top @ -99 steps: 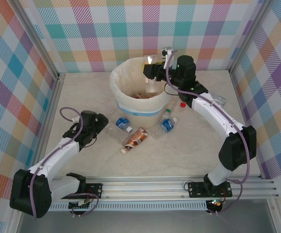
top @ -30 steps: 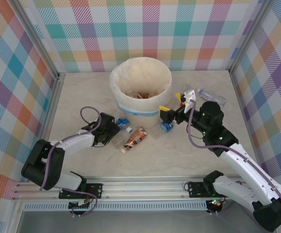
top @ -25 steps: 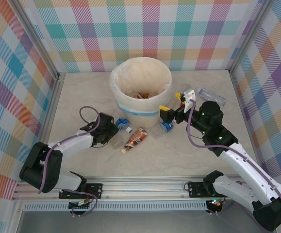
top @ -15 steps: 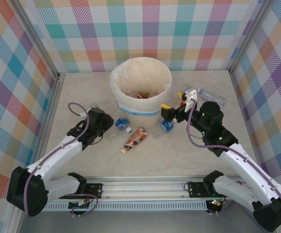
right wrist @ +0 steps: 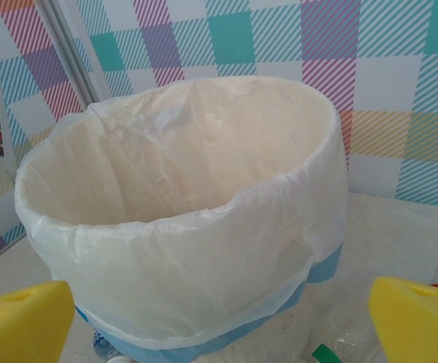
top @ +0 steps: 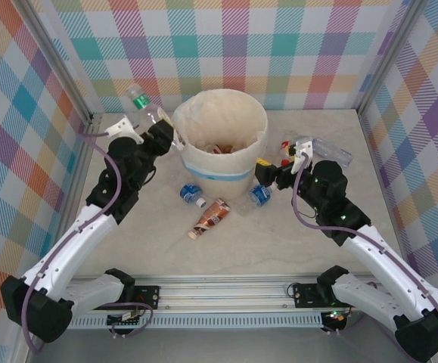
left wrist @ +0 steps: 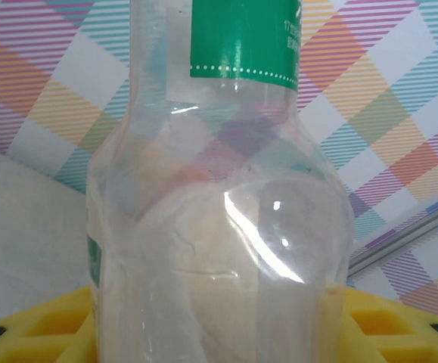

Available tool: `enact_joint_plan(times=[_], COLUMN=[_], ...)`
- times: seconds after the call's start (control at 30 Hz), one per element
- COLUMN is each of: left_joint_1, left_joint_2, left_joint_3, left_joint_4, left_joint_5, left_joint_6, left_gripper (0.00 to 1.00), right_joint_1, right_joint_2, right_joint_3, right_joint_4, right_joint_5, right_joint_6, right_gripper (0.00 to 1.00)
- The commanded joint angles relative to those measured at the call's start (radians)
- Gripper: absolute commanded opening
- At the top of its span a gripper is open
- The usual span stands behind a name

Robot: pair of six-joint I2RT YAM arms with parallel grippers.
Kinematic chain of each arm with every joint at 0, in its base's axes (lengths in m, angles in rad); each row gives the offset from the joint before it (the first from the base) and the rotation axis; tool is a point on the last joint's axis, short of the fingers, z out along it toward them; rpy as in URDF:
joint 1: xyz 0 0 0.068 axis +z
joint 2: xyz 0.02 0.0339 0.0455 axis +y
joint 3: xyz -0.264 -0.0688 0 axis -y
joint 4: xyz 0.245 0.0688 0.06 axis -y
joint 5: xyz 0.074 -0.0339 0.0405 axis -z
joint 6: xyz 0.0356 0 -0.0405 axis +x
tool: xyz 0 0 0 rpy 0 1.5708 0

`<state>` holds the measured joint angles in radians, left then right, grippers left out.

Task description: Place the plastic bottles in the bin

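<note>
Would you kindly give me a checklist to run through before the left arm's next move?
1. Left gripper shut on the clear green-labelled plastic bottle: ok.
2. Bottle over the large round cream-white bin: not ok, it looks left of the rim.
3. Bin mouth unobstructed: ok.
4. Right gripper away from the bin mouth: ok, open, beside the bin's right wall.
5. Grip firmness: cannot tell.

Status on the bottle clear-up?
Done: a few bottles lie in the bin.
In hand: left claw grips a green-label bottle beside the rim.
Left: on the table, at least two blue-label bottles, a brown-label bottle and a clear bottle far right; right claw open.
</note>
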<state>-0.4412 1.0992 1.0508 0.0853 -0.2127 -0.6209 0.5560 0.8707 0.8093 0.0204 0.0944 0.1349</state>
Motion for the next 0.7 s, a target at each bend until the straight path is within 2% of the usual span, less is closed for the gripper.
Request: enact_joint_plan(times=[0.0, 0.23, 0.4, 0.67], left_joint_1=[0.011, 0.006, -0.004, -0.013], left_joint_2=[0.095, 0.325, 0.422, 0.504], left_joint_3=[0.121, 0.424, 0.557, 0.638], left_joint_4=[0.057, -0.148, -0.31, -0.458], left_joint_5=[0.088, 0.24, 0.227, 0.271], left_joint_6=[0.112, 0.227, 0.314, 0.399], left_gripper=[0.52, 0.51, 0.51, 0.52], right_joint_1=[0.001, 0.001, 0.001, 0.002], right_joint_2=[-0.023, -0.031, -0.033, -0.019], right_joint_3=[-0.003, -0.002, -0.004, 0.002], right_joint_4=[-0.006, -0.022, -0.029, -0.021], right_joint_5=[0.034, 0.055, 0.065, 0.065], right_joint_6=[0.024, 0.035, 0.042, 0.043], right_gripper=[1.0, 1.0, 1.0, 1.0])
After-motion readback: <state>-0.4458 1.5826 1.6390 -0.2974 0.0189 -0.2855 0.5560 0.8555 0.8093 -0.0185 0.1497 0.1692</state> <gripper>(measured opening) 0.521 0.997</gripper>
